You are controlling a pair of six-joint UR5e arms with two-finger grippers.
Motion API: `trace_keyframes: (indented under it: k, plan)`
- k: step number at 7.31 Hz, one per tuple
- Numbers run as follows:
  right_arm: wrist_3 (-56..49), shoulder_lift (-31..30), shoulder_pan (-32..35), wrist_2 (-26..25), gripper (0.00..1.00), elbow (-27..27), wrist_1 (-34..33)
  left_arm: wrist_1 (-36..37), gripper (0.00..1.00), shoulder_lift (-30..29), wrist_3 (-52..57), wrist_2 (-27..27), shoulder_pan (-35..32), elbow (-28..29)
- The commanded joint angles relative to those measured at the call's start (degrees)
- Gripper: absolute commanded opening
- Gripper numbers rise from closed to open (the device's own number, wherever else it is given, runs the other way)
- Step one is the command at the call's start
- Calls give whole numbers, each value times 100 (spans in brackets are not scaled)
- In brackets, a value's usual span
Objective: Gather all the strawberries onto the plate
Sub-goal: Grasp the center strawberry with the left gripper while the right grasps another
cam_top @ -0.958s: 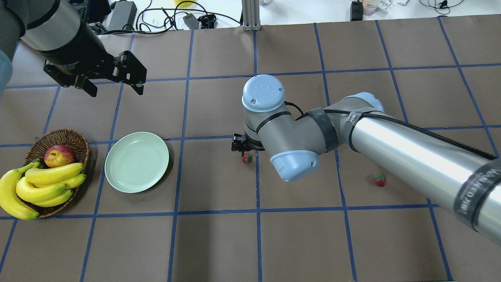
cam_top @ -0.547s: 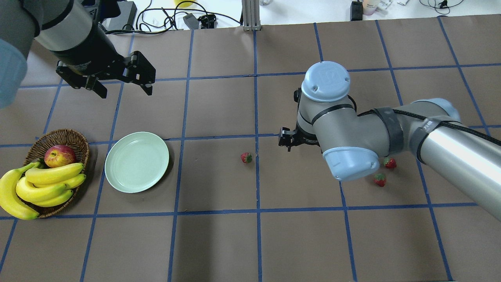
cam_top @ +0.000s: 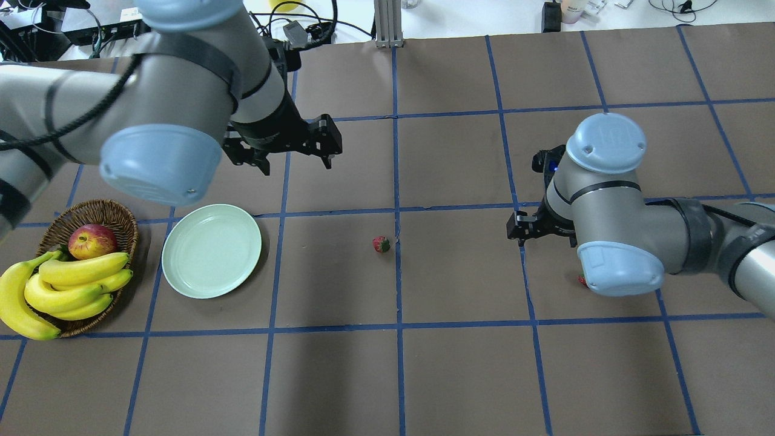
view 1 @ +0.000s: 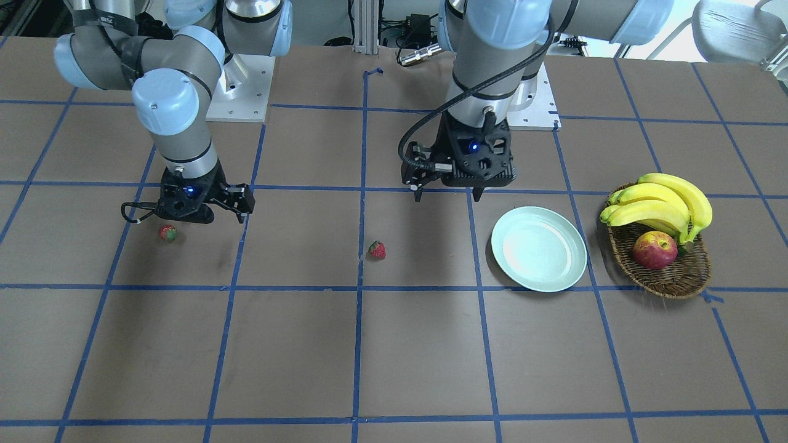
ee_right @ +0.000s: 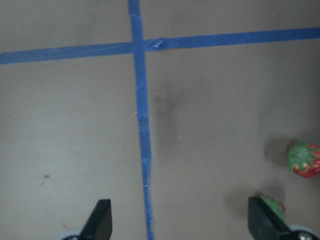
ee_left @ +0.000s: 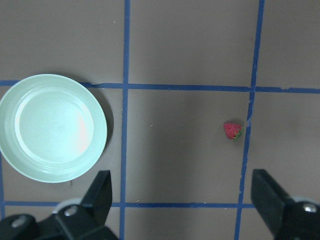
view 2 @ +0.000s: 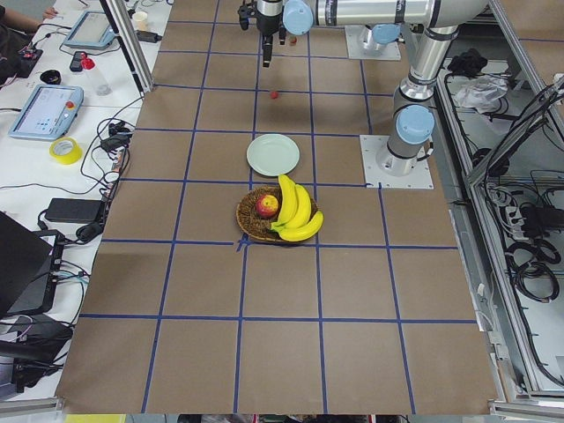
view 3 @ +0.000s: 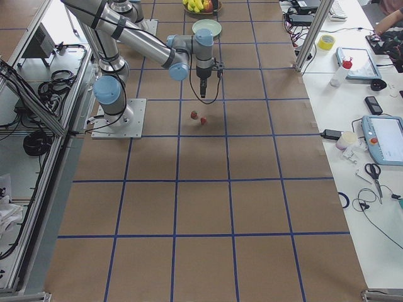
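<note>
One strawberry (cam_top: 381,244) lies alone mid-table, also in the left wrist view (ee_left: 233,131). Two more strawberries (ee_right: 303,159) (ee_right: 272,205) lie together at the right, just beside my right gripper (ee_right: 180,220), which hangs open over bare table with nothing between its fingers. In the overhead view that arm covers all but a sliver of one berry (cam_top: 582,280). The mint-green plate (cam_top: 211,251) sits at the left with nothing on it. My left gripper (cam_top: 296,158) hovers open beyond the plate, between it and the middle strawberry.
A wicker basket (cam_top: 124,213) holding bananas (cam_top: 72,284) and an apple (cam_top: 92,240) stands left of the plate. Cables and power bricks (cam_top: 290,27) lie along the far edge. Blue tape lines grid the brown table.
My right arm swung right, from the middle strawberry to the pair of berries. My left arm moved right toward the table's centre. Both grippers stayed open.
</note>
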Motion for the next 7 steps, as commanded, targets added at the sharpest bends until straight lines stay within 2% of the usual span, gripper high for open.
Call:
trace_keyframes:
  k: [1,2,3,4,6,7]
  plan:
    - [-1121,-46,-856,60,95,353,-149,1407,99,-876,-691,-212,-548,-416]
    - [-1248,-46,-1033,69,93,555,-158,1615,99,-1255,-919,-214,-716,-426]
    - [-1249,-37,-1061,77,88,731,-228,1625,91,-1546,-930,-196,-787,-496]
    - [-1258,-28,-1131,95,83,837,-255,1634,89,-1758,-922,-196,-814,-670]
    - [-1407,60,-1368,95,71,873,-457,1800,89,-1864,-939,-222,-814,-698]
    - [-1399,95,-1378,295,60,864,-466,1879,86,-1970,-939,-240,-814,-698]
